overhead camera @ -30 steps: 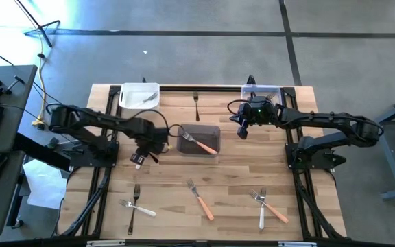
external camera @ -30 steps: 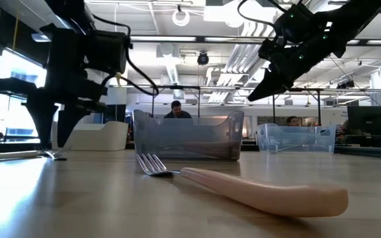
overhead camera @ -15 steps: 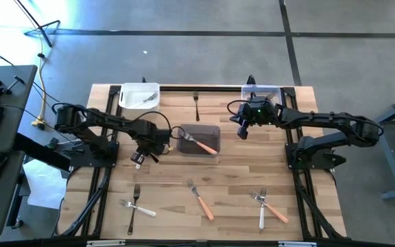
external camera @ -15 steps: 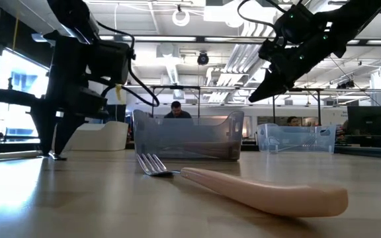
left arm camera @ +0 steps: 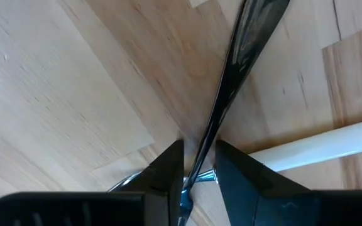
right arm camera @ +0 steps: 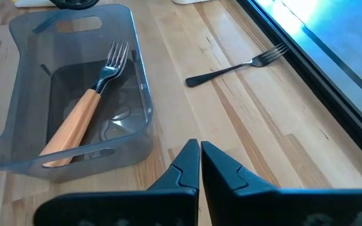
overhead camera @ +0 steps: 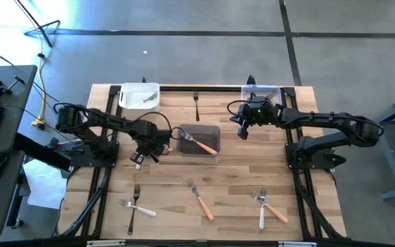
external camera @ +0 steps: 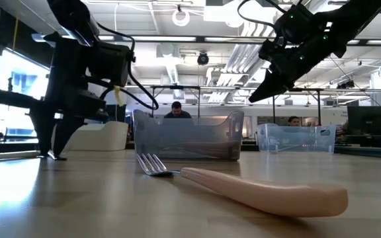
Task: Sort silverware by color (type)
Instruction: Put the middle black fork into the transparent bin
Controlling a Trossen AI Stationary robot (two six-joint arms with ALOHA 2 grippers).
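Note:
My left gripper points straight down onto the table left of the grey tub. It is part open around a black-handled fork that lies across a white-handled fork. In the high view the arm hides most of this pair. My right gripper hangs shut and empty above the table, right of the grey tub. An orange-handled fork lies in that tub. The white tub at the far left holds a fork. My left gripper has the black fork's thin neck, where the handle runs into the tines, between its two fingers. The fingers come from above and lie across the fork. The fork rests flat on the table, over the white fork's tine end.
A dark fork lies by the far edge. Along the near edge are a crossed black and white pair, an orange fork, and a crossed white and orange pair. A clear tub stands at the far right.
My left gripper's fingers have drawn together around the black fork's neck, from a slightly wider gap a second ago to a narrow gap now. The fork has stayed on the table.

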